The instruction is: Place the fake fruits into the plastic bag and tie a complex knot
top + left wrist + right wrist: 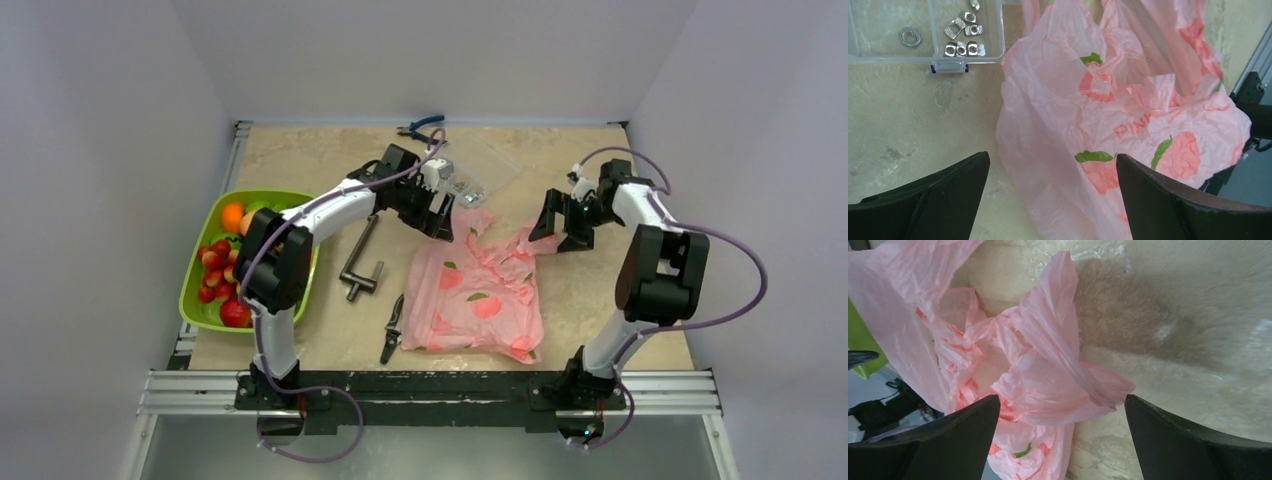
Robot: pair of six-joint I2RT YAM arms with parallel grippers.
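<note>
The pink plastic bag [480, 300] lies flat on the table between the arms, its crumpled handles pointing to the far side. My left gripper [440, 222] hovers open over the bag's far left corner; in the left wrist view the bag [1128, 100] spreads beneath the gripper [1053, 165], untouched by either finger. My right gripper [562, 232] stands open at the far right corner, and a loose handle of the bag [1048, 375] lies under that gripper [1063, 407], free of both fingers. The fake fruits [220, 285], red, orange and green, sit in the tray at the left. No knot is in view.
The lime-green tray [193, 305] sits at the table's left edge. A clear parts box [923, 30] with metal nuts lies beyond the bag. Blue-handled pliers [420, 127] rest at the far edge. A black T-handle tool [362, 262] and small black cutters [392, 328] lie left of the bag.
</note>
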